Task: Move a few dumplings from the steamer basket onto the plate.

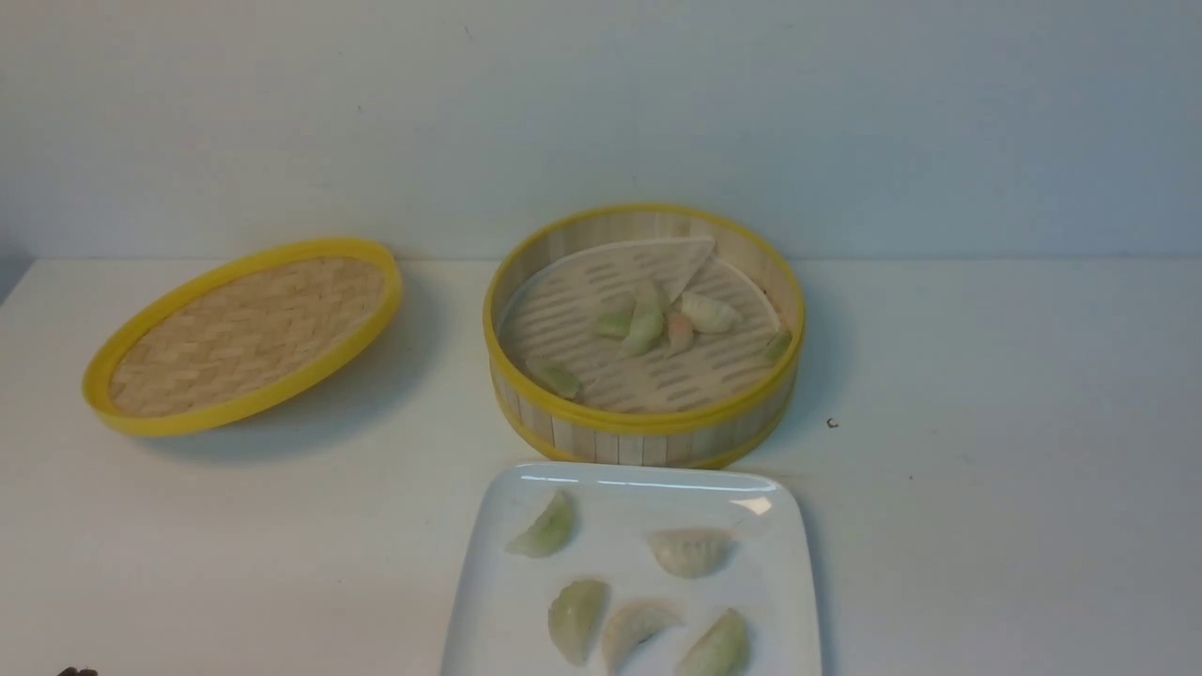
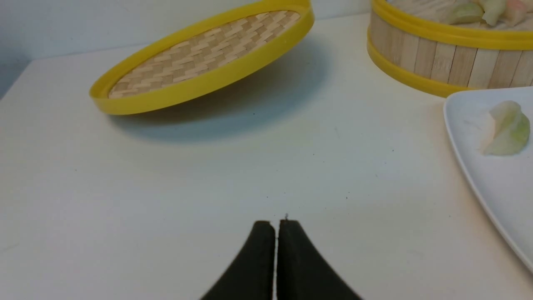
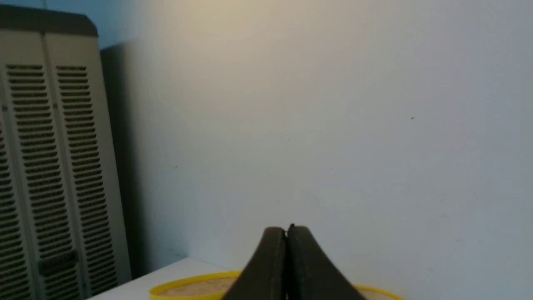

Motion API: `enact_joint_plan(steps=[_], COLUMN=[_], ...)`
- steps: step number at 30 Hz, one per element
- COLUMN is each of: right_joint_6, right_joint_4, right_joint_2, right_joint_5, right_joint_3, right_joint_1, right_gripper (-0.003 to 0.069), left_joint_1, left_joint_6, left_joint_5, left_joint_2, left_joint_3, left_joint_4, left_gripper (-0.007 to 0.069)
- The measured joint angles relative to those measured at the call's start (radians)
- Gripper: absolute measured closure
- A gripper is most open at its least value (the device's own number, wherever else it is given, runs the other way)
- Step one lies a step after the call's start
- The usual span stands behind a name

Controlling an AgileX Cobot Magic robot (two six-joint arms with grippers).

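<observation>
The left gripper [image 2: 276, 225] has its fingers together, and so does the right gripper [image 3: 288, 231]. To the right of the left gripper is the white plate [image 1: 639, 582], with five dumplings [image 1: 690, 552] on it. Past the plate, farther from that gripper, more dumplings lie in the round steamer basket [image 1: 643, 441].

Soft, dim light — pale glare on the plate [image 1: 620, 526], a blurred shadow under the lid [image 2: 200, 79]; right wrist view darker.

Five dumplings [image 1: 577, 621] lie on the white plate [image 1: 620, 563] before the steamer basket [image 1: 643, 441].
</observation>
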Motion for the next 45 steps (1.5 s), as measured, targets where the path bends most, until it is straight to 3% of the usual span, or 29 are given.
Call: enact_joint_plan(steps=[7, 10, 16, 21, 45], right_joint_6=[-0.05, -0.05, -0.05, -0.05, -0.058], right_joint_4=[0.012, 0.012, 0.012, 0.012, 0.006], right_joint_2=[0.0, 0.0, 0.001, 0.001, 0.004], right_joint_5=[-0.046, -0.048, -0.047, -0.044, -0.092], right_joint_3=[0.116, 0.178, 0.362, 0.498, 0.55], right_joint_1=[-0.025, -0.131, -0.451, -0.586, -0.616], right_gripper=[0.0673, 0.0673, 0.0673, 0.0673, 0.0673], left_joint_1=[0.0, 0.0, 0.0, 0.0, 0.0], left_joint_6=[0.0, 0.0, 0.0, 0.0, 0.0], left_joint_5=[0.0, 0.0, 0.0, 0.0, 0.001], left_joint_2=[0.0, 0.0, 0.0, 0.0, 0.0], left_joint_3=[0.0, 0.0, 0.0, 0.0, 0.0], left_joint_4=[0.0, 0.0, -0.001, -0.001, -0.001], left_gripper=[0.0631, 0.0631, 0.0631, 0.0631, 0.0631])
